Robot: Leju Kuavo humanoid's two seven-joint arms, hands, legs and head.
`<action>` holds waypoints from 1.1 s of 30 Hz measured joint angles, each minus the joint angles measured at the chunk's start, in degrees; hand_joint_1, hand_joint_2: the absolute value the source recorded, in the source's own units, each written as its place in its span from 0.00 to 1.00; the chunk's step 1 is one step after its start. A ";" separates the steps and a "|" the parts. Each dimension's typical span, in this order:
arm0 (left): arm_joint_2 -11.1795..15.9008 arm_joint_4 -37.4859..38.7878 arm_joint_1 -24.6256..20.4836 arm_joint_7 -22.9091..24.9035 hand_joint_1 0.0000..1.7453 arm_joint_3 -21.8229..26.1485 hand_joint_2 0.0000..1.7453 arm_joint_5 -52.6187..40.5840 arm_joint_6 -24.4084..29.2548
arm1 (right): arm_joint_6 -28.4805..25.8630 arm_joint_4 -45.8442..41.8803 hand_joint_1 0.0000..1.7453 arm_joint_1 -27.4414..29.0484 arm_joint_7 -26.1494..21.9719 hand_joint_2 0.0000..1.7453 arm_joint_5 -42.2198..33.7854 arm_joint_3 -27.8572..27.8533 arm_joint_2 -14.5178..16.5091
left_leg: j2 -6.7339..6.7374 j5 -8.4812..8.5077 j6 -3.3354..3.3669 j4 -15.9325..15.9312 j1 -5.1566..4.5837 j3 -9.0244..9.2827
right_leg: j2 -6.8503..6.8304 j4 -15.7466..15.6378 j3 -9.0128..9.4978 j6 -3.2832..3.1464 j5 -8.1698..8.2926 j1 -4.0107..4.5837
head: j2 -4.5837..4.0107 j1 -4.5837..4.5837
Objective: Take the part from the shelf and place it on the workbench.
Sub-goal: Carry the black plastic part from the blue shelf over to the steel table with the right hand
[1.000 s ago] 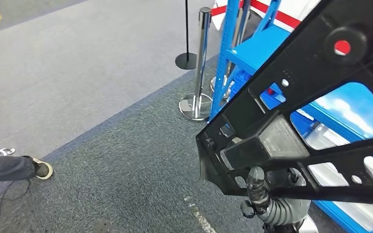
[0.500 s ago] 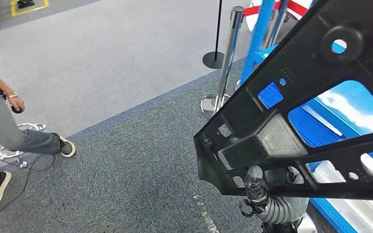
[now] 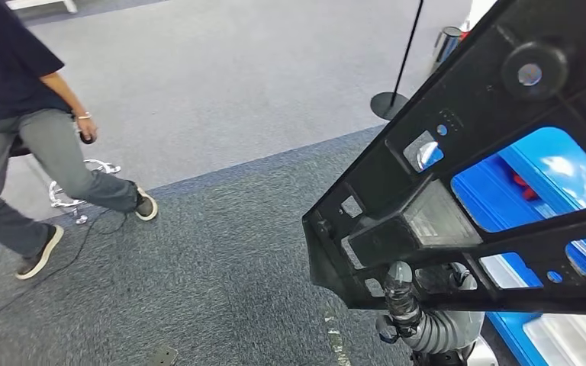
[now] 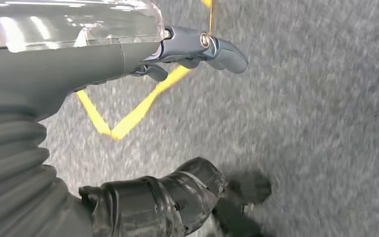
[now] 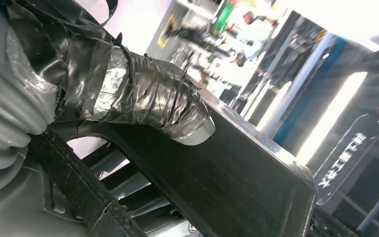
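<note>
- The right hand point(image 3: 412, 309) grips the black frame part point(image 3: 458, 191) from below, fingers point(image 5: 143, 98) wrapped on its edge, above grey carpet point(image 3: 221, 267).
- The left hand point(image 4: 128, 54) holds nothing, fingers apart.
- A person point(image 3: 23, 122) sits nearby.

Head view evenly lit, sharp. Left wrist view: carpet point(image 4: 316, 98) motion-blurred, glare on clear cover point(image 4: 69, 22). Right wrist view: background overexposed, out of focus.

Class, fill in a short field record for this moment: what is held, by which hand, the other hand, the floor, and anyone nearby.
Held item: large black part, raised off the floor
Holding hand: right hand, gripping its lower edge
Left hand: holds nothing, above grey carpet
Floor marking: yellow line
Nearby: person sitting on the left
Behind part: blue shelf
</note>
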 joint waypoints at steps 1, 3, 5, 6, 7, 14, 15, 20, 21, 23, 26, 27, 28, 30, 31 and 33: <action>0.01 0.00 -0.10 0.16 0.00 -0.05 1.00 -0.26 -0.09 | 0.04 0.03 1.00 -0.04 0.09 1.00 0.05 0.00 -0.01 | -0.68 -0.16 -0.38 0.51 0.03 -0.38 | 0.92 -1.73 0.75 -0.07 0.26 -0.11 | 0.00 0.04; 0.04 0.00 -0.11 0.34 0.00 -0.11 1.00 -0.61 -0.19 | 0.07 0.07 1.00 -0.13 0.40 1.00 0.38 -0.01 -0.02 | -1.87 -0.06 -1.08 0.75 0.18 -1.08 | 1.01 -2.33 1.00 -0.66 -0.05 0.07 | 0.00 0.12; 0.04 -0.01 0.12 0.47 0.00 -0.27 1.00 -0.78 -0.26 | 0.07 0.06 1.00 -0.26 0.69 1.00 0.76 -0.01 -0.02 | -1.02 -0.14 -1.65 1.33 0.29 -1.65 | -0.20 -2.55 1.16 -1.41 0.16 0.13 | 0.00 0.08; 0.02 -0.01 0.13 0.53 0.00 -0.37 1.00 -0.82 -0.28 | 0.07 0.02 1.00 -0.30 0.82 1.00 0.91 0.00 -0.02 | 0.50 -0.84 -1.93 2.83 0.25 -2.33 | -0.85 -2.76 1.34 -1.77 0.24 0.08 | 0.00 -0.12; 0.01 -0.02 0.01 0.61 0.00 -0.46 1.00 -0.85 -0.29 | 0.08 -0.05 1.00 -0.32 0.99 1.00 1.01 -0.01 -0.02 | 2.35 -2.10 -2.19 5.39 0.21 -3.51 | -1.56 -2.92 1.54 -2.05 0.24 0.11 | 0.00 -0.27; 0.05 -0.02 -0.28 0.98 0.00 -0.91 1.00 -1.20 -0.30 | 0.67 -0.42 1.00 -0.30 1.94 1.00 1.11 0.00 -0.02 | 6.87 -1.56 -1.51 7.84 -0.12 -4.89 | -6.37 -3.05 2.42 -2.59 -0.56 0.97 | 0.00 -0.51; 0.10 -0.02 -0.37 0.99 0.00 -0.91 1.00 -1.20 -0.29 | 0.71 -0.53 1.00 -0.30 1.96 1.00 1.11 -0.01 -0.02 | 8.40 -0.45 -0.90 4.25 -0.61 -3.06 | -7.01 -3.15 2.66 -2.49 -0.71 1.14 | 0.00 -0.48; 0.32 -0.03 -0.48 1.02 0.00 -0.97 1.00 -1.21 -0.24 | 0.77 -0.78 1.00 -0.33 2.10 1.00 1.11 -0.02 -0.02 | 8.61 0.47 0.62 -0.86 -1.53 -0.56 | -9.04 -4.06 3.85 -1.38 -1.25 1.36 | 0.00 -0.47; 0.32 -0.03 -0.40 1.03 0.00 -0.97 1.00 -1.23 -0.24 | 0.77 -0.81 1.00 -0.34 2.10 1.00 1.11 -0.02 -0.02 | 7.90 0.73 0.85 -1.52 -1.30 -0.09 | -7.86 -3.42 3.80 -1.17 -1.88 1.33 | 0.00 -0.42; 0.26 -0.04 -0.46 0.95 0.00 -0.98 1.00 -1.26 -0.22 | 0.75 -0.87 1.00 -0.19 2.07 1.00 1.11 -0.02 -0.02 | 6.48 1.11 1.27 -2.32 -0.86 0.62 | -4.47 1.54 1.58 -0.95 -4.56 1.22 | 0.00 -0.15; 0.28 -0.04 -0.41 0.57 0.00 -0.98 1.00 -1.09 -0.03 | 0.60 -0.88 1.00 0.49 1.65 1.00 0.91 -0.01 -0.03 | 4.02 0.95 1.56 -2.07 -0.73 0.65 | -2.78 10.66 -3.67 -0.63 -7.28 1.15 | 0.00 -0.06; 0.29 -0.04 -0.25 0.38 0.00 -0.98 1.00 -0.93 0.07 | 0.54 -0.86 1.00 0.62 1.37 1.00 0.63 0.00 -0.03 | 3.13 0.81 1.50 -1.85 -0.65 0.66 | -2.71 10.49 -4.05 -0.47 -6.20 1.03 | 0.00 -0.08; 0.30 -0.04 -0.10 0.20 0.00 -0.98 1.00 -0.73 0.13 | 0.52 -0.83 1.00 0.66 1.02 1.00 0.20 0.00 -0.02 | 2.20 0.59 1.31 -1.50 -0.53 0.66 | -2.53 8.18 -3.37 -0.28 -4.17 0.82 | 0.00 -0.07; 0.37 -0.04 0.08 -0.06 0.00 -0.98 1.00 -0.34 0.15 | 0.67 -0.70 1.00 0.51 0.28 1.00 -0.77 0.00 0.01 | 0.40 -0.09 0.63 -0.29 -0.28 0.34 | -0.41 1.35 -0.75 0.11 -0.62 0.18 | 0.00 0.03; 0.45 -0.03 0.07 -0.08 0.00 -0.98 1.00 -0.22 0.12 | 0.80 -0.63 1.00 0.41 -0.03 1.00 -1.14 0.00 0.05 | -0.40 -0.43 0.23 0.40 -0.22 -0.06 | 0.98 -0.96 0.27 0.12 0.07 -0.08 | 0.00 0.10; 0.64 -0.02 0.17 0.03 0.00 -0.98 1.00 -0.13 0.07 | 1.03 -0.50 1.00 0.24 -0.37 1.00 -1.71 0.00 0.13 | -1.76 -0.60 -0.54 1.08 -0.05 -0.96 | 2.46 -2.10 0.79 -0.29 -0.28 -0.02 | 0.00 0.24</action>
